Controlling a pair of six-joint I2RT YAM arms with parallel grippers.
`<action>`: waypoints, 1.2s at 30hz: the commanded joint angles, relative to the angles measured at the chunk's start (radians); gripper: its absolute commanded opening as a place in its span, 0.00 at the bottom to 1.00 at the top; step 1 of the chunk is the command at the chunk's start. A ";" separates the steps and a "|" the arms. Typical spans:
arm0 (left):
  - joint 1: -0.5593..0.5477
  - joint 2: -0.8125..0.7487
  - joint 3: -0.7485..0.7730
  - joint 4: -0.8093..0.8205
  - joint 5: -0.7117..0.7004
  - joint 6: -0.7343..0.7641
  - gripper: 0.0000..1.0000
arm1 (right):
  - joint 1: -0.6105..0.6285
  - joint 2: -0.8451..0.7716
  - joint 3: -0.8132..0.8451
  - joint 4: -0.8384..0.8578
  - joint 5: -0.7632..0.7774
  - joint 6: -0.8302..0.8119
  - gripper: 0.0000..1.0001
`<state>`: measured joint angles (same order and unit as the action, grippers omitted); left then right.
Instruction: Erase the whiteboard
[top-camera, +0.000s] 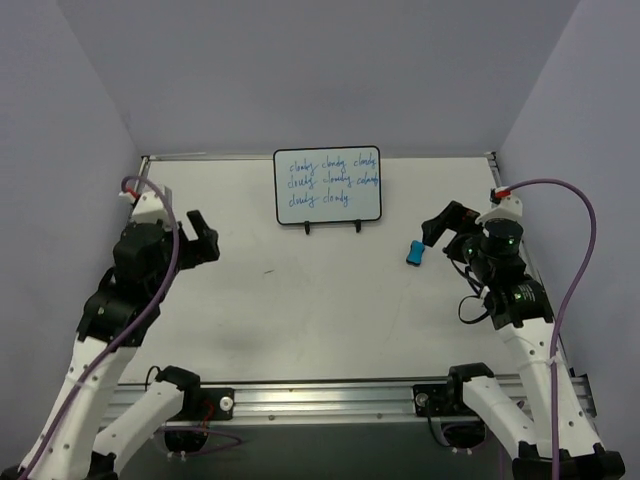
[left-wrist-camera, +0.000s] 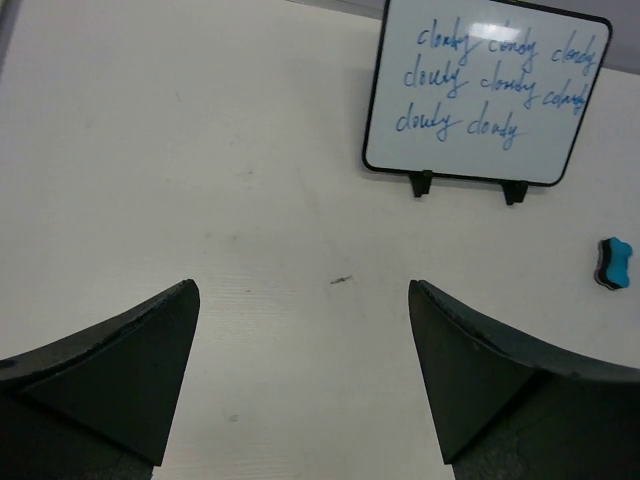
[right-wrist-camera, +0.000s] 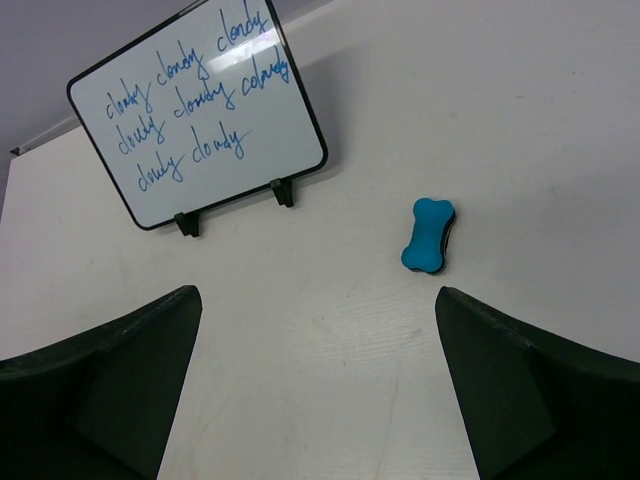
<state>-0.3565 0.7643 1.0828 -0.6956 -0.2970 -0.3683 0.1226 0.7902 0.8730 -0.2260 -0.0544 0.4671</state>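
1 overhead; 2 wrist views share whiteboard (left-wrist-camera: 487, 95).

Right gripper (right-wrist-camera: 318, 300): jaws wide apart, empty. Whiteboard (right-wrist-camera: 200, 115), blue handwriting: ahead, centre. Blue eraser (right-wrist-camera: 428, 234): ahead, right, flat on table (right-wrist-camera: 520, 120).

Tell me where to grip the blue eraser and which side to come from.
Grip the blue eraser across its narrow waist, coming straight down from above. It lies flat on the table with nothing touching it, and its bone shape pinches in at the middle, so fingers should seat there. The open right gripper is the nearer one.
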 joint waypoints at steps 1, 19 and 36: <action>0.075 0.174 0.145 0.243 0.206 -0.037 0.94 | 0.009 -0.002 0.000 0.060 -0.074 0.005 1.00; 0.404 1.523 0.995 0.752 1.281 -0.126 0.94 | 0.040 -0.094 -0.028 0.017 -0.104 -0.018 1.00; 0.315 1.863 1.144 1.108 1.498 -0.348 0.94 | 0.051 -0.013 -0.052 0.004 -0.035 -0.021 1.00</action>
<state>-0.0162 2.6328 2.1632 0.3614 1.1694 -0.7567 0.1627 0.7639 0.8177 -0.2367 -0.1005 0.4522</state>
